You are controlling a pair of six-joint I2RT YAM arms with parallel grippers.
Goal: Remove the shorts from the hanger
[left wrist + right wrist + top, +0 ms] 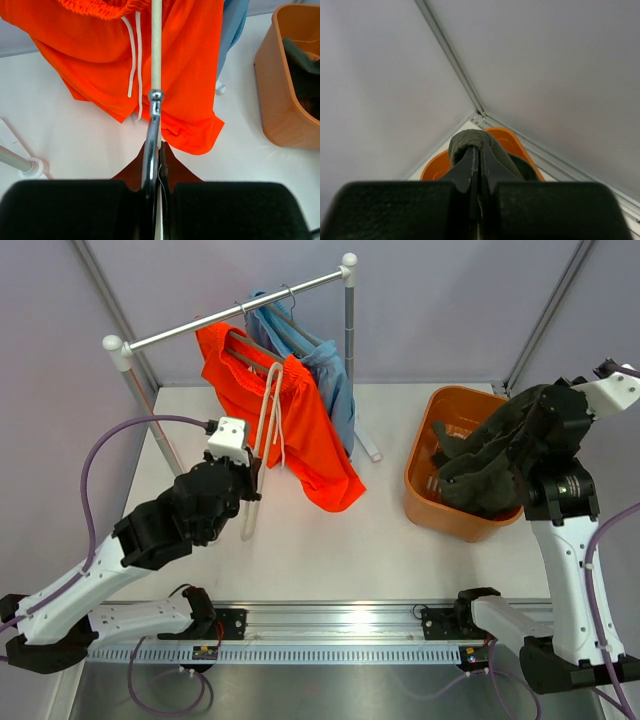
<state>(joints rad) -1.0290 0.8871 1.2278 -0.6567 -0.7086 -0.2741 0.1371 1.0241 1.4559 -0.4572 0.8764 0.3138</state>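
White table top (pixel 380 550) fills the middle of your workspace, with pale grey-violet walls (pixel 450 310) close around it on the left, far and right sides. Slanted metal frame posts (pixel 545 315) stand in the corners. A metal rail (pixel 340 625) runs along the near edge, where both arms are bolted.

On the far left stands a rack with a sloping rod (pixel 185 327). The orange shorts (pixel 300 430) hang from it, and their lower hem comes down to the table. The light blue shorts (pixel 325 370) hang just behind them, near the right upright of the rack.

Your left gripper (pixel 155 150) is closed tight on the chrome hook of a cream hanger (pixel 268 415). This hanger rises in front of the orange cloth, and you cannot tell if it touches the cloth.

At the right sits an orange basket (pixel 440 515), near the right wall. The olive-green shorts (pixel 490 465) are partly inside it and partly lifted above its rim. Your right gripper (pixel 479 150) is clamped on a fold of this green cloth, just over the basket and facing the far corner.

For moving, bare table shows between the orange hem and the basket, and also in a wide strip before the near rail. The left arm is near the left upright of the rack. The right arm has the basket on its left and the wall close on its right.
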